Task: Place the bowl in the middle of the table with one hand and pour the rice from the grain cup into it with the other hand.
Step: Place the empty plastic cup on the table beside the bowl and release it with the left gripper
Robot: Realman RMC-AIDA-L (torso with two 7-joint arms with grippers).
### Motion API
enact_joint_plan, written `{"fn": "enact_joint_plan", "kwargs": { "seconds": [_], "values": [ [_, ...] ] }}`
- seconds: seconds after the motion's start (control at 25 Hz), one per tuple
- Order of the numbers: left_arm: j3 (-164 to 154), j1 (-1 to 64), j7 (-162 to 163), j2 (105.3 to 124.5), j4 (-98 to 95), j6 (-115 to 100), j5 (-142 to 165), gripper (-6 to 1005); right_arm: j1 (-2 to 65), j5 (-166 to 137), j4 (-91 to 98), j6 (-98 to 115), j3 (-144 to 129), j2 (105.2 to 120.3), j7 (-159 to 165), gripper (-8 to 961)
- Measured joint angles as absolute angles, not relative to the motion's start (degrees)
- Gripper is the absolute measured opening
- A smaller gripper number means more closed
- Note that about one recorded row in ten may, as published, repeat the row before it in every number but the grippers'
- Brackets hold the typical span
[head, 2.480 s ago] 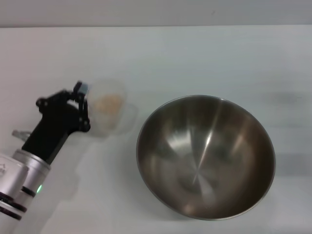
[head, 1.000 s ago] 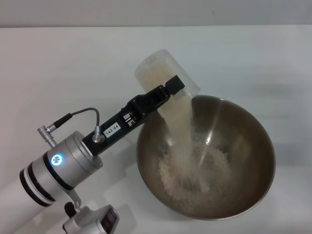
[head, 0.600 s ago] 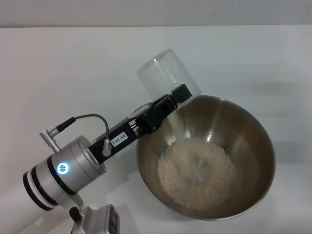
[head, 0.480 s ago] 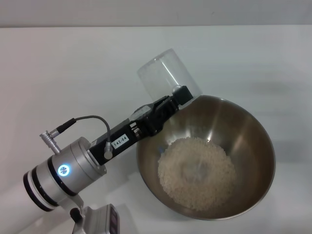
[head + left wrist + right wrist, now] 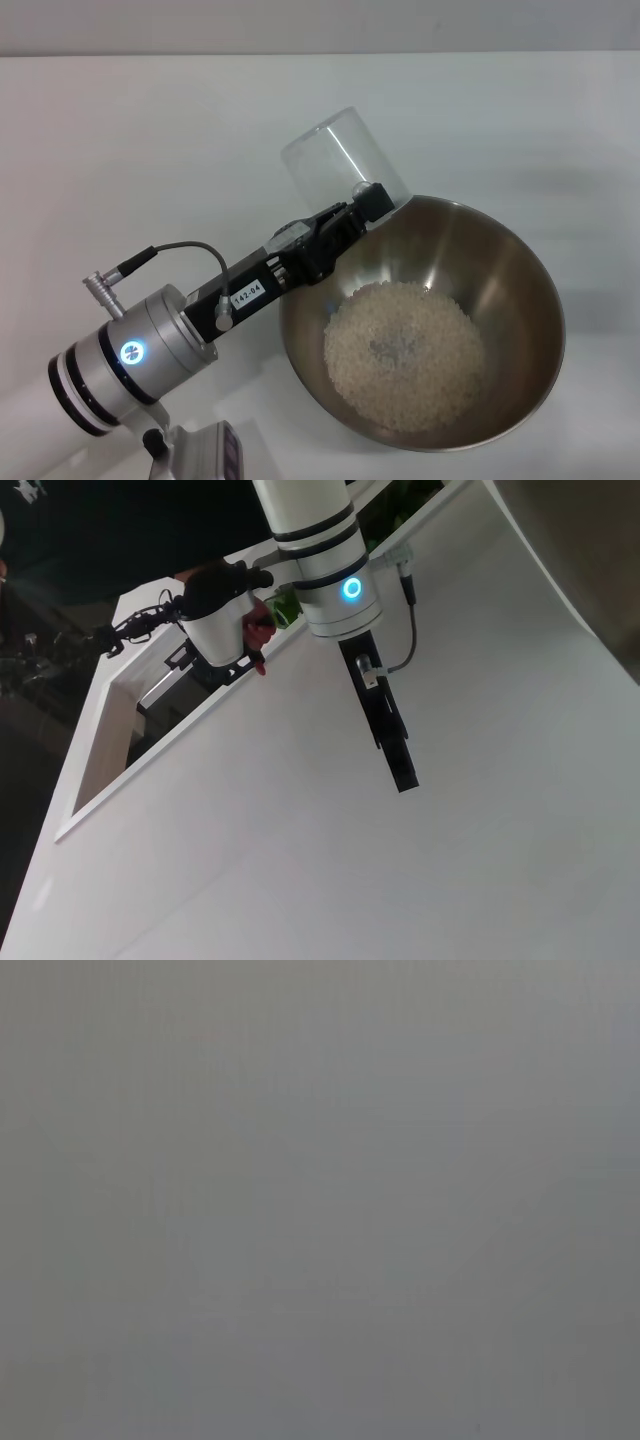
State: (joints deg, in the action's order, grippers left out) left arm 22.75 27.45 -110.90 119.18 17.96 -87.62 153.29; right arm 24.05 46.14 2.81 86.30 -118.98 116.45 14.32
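The steel bowl [image 5: 535, 265] stands on the white table [image 5: 150, 130], right of the middle. A heap of pale rice [image 5: 405, 350] lies in its bottom. My left gripper [image 5: 365, 203] is shut on the clear grain cup [image 5: 335, 155] and holds it tipped, mouth down, over the bowl's far left rim. The cup looks empty and no grains are falling. My right gripper [image 5: 400, 770] is out of the head view. It shows far off in the left wrist view, over bare table, holding nothing. The right wrist view is plain grey.
Bare white table lies to the left of and behind the bowl. The table's far edge [image 5: 320, 53] runs along the top of the head view. The robot's body [image 5: 310, 540] and dark surroundings show in the left wrist view.
The left gripper lifted the cup from the table's left side and tipped it over the bowl. The rice poured out and settled in the bowl, and the stream has stopped.
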Motion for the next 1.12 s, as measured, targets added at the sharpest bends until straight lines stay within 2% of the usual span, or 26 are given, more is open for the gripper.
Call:
{"fn": "enact_joint_plan", "kwargs": {
  "seconds": [0.68, 0.8, 1.12],
  "values": [
    [23.4, 24.9, -97.5, 119.05, 20.1, -88.4, 152.9, 30, 23.9, 46.1, 3.3, 86.1, -119.0, 116.8, 14.9, 502],
    [33.9, 21.3, -55.0, 119.19, 21.0, -87.8, 151.6, 30, 24.0, 46.1, 3.5, 85.5, -119.0, 116.88, 15.2, 502],
    [39.1, 20.3, -18.6, 119.18, 20.1, -78.6, 138.1, 30, 24.1, 46.1, 3.9, 84.3, -118.6, 116.89, 17.3, 502]
  ]
}}
